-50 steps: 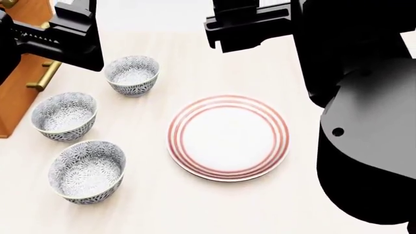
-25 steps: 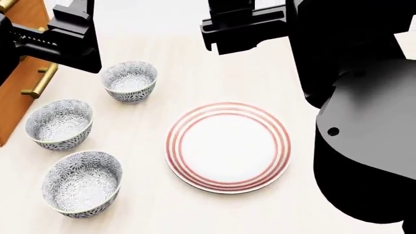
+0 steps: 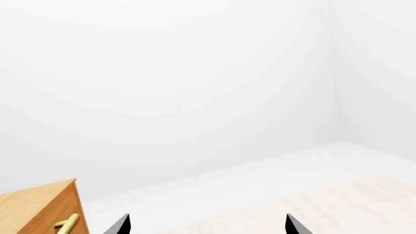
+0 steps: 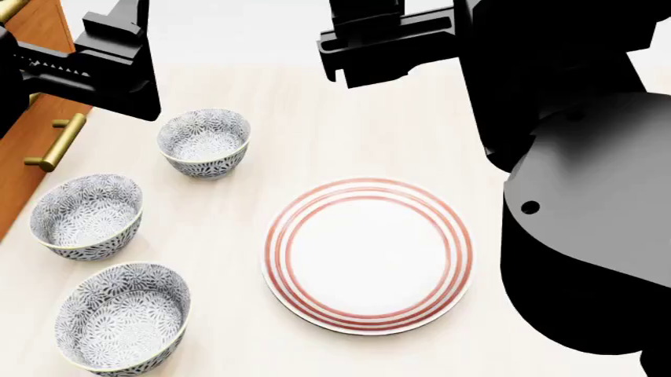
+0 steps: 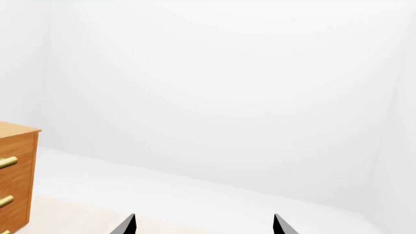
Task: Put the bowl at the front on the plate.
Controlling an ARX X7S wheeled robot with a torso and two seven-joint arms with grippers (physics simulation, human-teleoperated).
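Three small round white bowls with blue-grey floral pattern line up below the spread left pincer (image 4: 110, 59); the front bowl (image 4: 122, 327) lies farthest from it, beside the red-ringed white plate (image 4: 367, 255). Right pincer (image 4: 383, 47), spread too, hovers beyond the plate.

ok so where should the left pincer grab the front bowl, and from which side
Likely the rim of the front bowl, from straight above: it sits upright and open, so one finger can go inside the thin wall and one outside. The side facing the plate looks freest; another bowl sits close behind.
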